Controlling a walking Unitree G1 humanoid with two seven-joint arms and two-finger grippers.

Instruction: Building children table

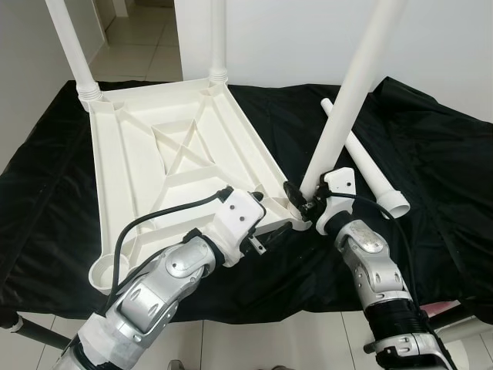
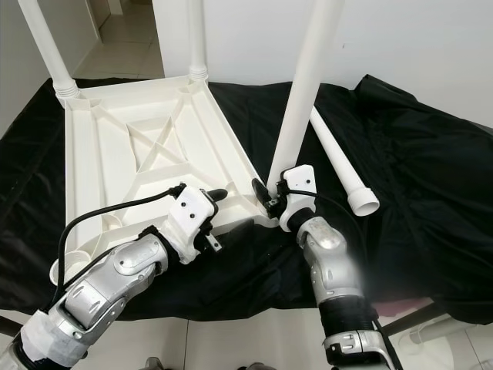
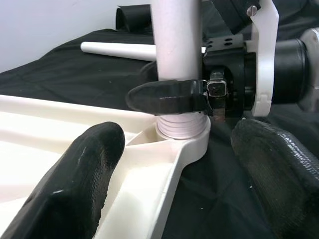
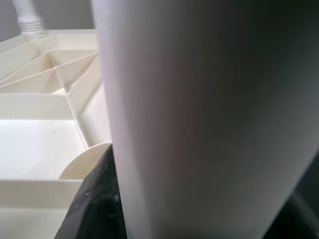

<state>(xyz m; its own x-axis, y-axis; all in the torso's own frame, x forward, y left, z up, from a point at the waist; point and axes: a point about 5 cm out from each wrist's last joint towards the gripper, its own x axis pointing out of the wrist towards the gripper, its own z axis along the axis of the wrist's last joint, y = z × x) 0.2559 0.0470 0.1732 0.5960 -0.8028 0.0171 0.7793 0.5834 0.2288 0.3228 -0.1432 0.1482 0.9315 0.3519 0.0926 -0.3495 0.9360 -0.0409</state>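
Upturned white plastic children's tabletop (image 1: 166,146) lies on a black cloth (image 1: 431,154), ribbed underside up, with a cross-braced centre panel.

Two white tubular legs (image 1: 71,46) stand in the far corner sockets. A third white leg (image 1: 350,92), tilted, sits with its threaded end in the near right corner socket (image 3: 187,142). The right gripper (image 1: 296,196) has its fingers closed around this leg just above the thread. The left gripper (image 3: 174,179) hovers beside that corner, fingers spread wide, holding nothing. A fourth white leg (image 1: 370,166) lies loose on the cloth, beside the tabletop. The near left socket (image 1: 104,274) stands vacant.
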